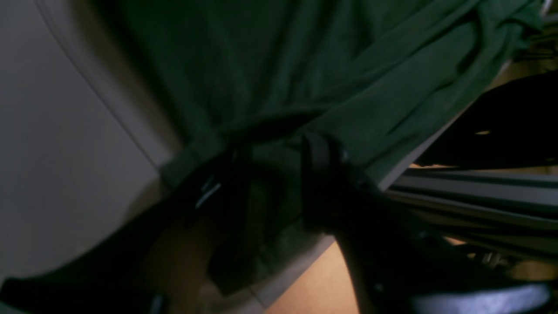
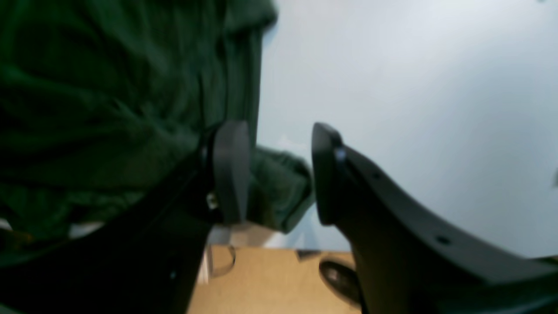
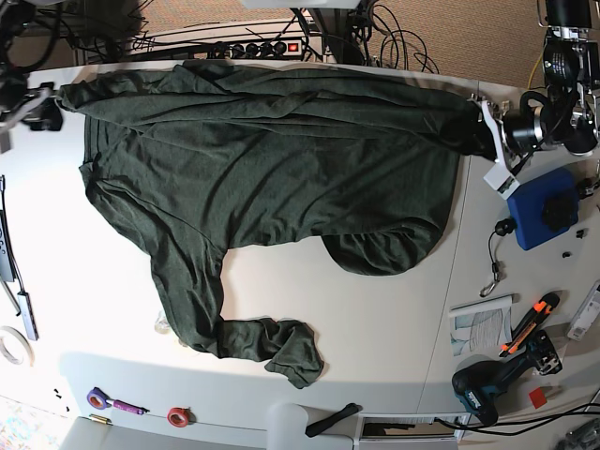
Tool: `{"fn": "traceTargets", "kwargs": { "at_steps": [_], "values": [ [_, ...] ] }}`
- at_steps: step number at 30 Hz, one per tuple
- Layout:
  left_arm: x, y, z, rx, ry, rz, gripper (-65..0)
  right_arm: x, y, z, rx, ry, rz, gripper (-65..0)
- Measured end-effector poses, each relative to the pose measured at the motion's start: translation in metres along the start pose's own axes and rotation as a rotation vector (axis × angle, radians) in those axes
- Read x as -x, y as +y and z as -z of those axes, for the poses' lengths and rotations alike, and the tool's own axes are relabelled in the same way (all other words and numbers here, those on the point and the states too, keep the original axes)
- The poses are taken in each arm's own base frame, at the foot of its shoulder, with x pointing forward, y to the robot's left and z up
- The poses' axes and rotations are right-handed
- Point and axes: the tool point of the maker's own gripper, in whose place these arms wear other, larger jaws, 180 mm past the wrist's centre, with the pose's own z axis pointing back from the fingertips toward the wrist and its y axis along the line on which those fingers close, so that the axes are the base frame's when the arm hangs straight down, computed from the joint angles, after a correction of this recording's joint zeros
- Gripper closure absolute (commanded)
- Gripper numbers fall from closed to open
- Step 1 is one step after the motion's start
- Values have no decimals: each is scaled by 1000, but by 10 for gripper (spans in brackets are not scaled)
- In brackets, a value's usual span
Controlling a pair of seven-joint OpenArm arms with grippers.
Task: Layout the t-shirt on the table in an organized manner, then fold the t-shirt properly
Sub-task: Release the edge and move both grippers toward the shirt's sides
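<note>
Base view shows you the t-shirt (image 3: 272, 178) spread across the white surface (image 3: 375, 319), one sleeve trailing toward the near edge. Your right end effector (image 2: 279, 174) stands open above a fabric corner; your left end effector (image 1: 279, 183) stands open over the hem.

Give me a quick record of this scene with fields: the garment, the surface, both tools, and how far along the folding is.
garment: large dark green thin fabric t-shirt, spread but wrinkled, one sleeve trailing toward the near edge
surface: white smooth table with a thin seam
left tool: jaws parted above the shirt's edge
right tool: jaws parted, a fabric corner below them
progress: laid out roughly, no fold made yet
</note>
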Motion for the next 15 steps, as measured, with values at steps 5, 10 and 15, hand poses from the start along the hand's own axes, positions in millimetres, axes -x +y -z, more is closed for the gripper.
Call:
{"fn": "traceTargets", "kwargs": {
  "at_steps": [5,10,15],
  "values": [
    [-34,-10,-6,-3,-110,76,-211,-43,-9,-26,33,-179,13,-243],
    [-88,8,-10,-92,-208,168,-211,-77,-1,-22,5,-295,23,-243],
    [-150,6,-3,-113,-302,227,-227,-97,19,5,-20,-327,9,-243]
  ]
}}
